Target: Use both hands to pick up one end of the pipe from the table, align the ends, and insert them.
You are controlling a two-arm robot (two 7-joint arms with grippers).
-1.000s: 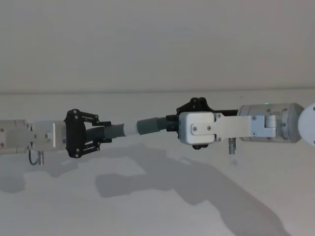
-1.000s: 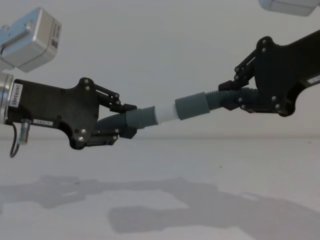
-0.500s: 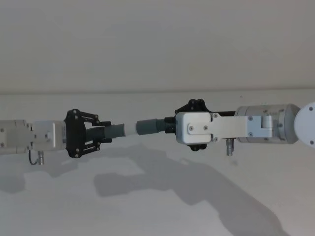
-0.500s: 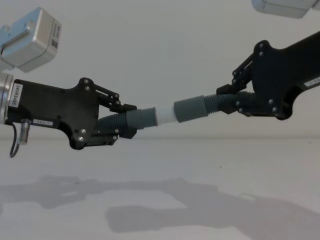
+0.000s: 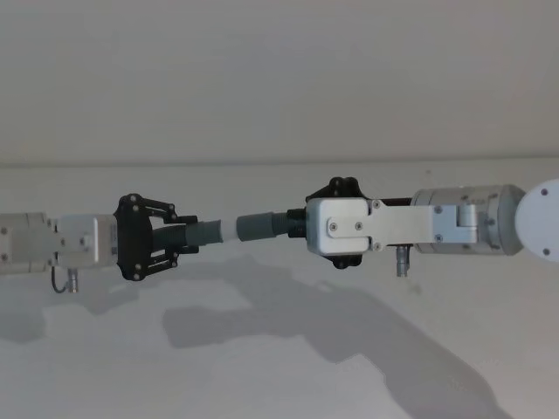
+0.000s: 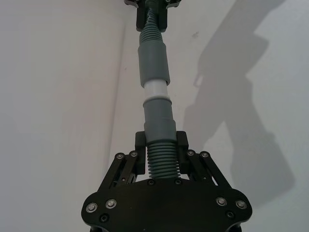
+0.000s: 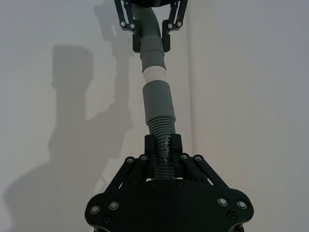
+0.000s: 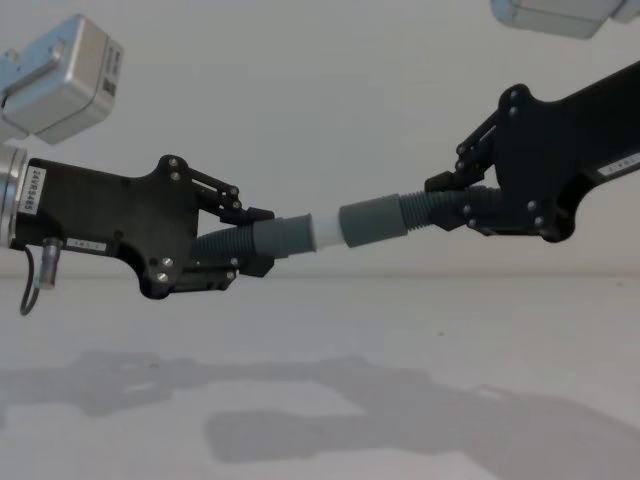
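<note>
Facing grippers, left gripper (image 8: 255, 242), right gripper (image 8: 448, 202), level above table (image 8: 330, 340)

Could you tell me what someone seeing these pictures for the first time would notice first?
Most striking are the two dark grey hose pieces held end to end in mid-air above the white table. The left gripper grips the piece with the white tip, and the right gripper grips the piece with the hollow cuff. The tip sits partly inside the cuff, with a white band showing between them.
</note>
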